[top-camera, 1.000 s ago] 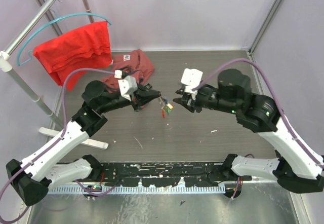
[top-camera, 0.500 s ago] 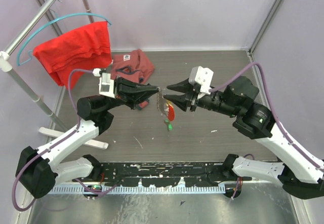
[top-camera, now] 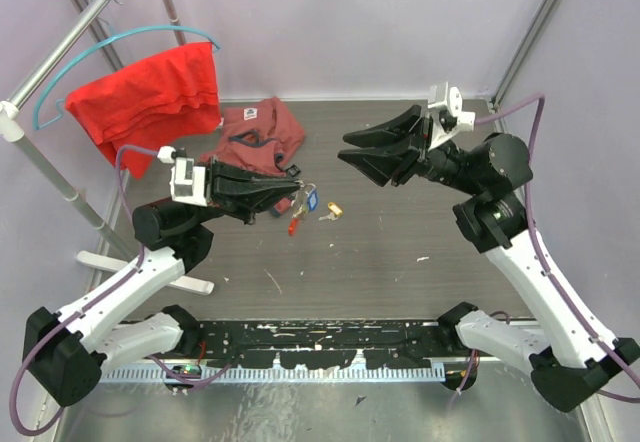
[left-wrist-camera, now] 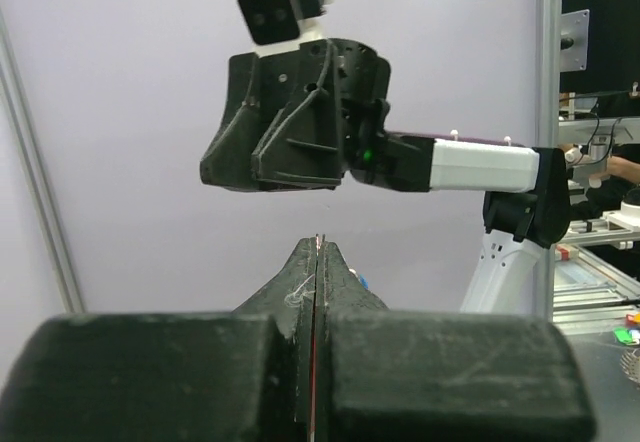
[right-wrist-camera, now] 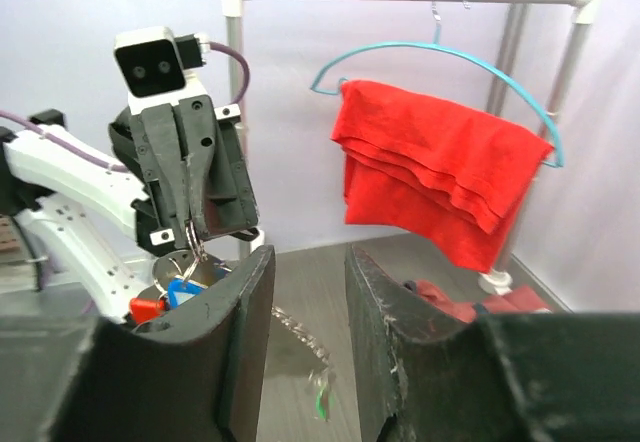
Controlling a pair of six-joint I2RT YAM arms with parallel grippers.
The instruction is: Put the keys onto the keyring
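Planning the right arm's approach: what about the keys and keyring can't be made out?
Top view: whether the keys are threaded on the keyring is too small to tell.
Left wrist view: keys and keyring all but hidden below the shut left fingers.
Right wrist view: red tag partly cut off by the right fingers.

Blue and gold keys [top-camera: 313, 201], red-tagged keyring [top-camera: 294, 226], red cloth [top-camera: 150, 97], teal hanger [top-camera: 170, 29], dark brown table [top-camera: 400, 232].

So the keyring [top-camera: 298, 193] hangs pinched in the closed left gripper [top-camera: 296, 195], with its red tag [top-camera: 294, 226] dangling at 6 o'clock and a blue-headed key [top-camera: 311, 201] on it. A gold-headed key [top-camera: 333, 209] lies just at 3 o'clock.
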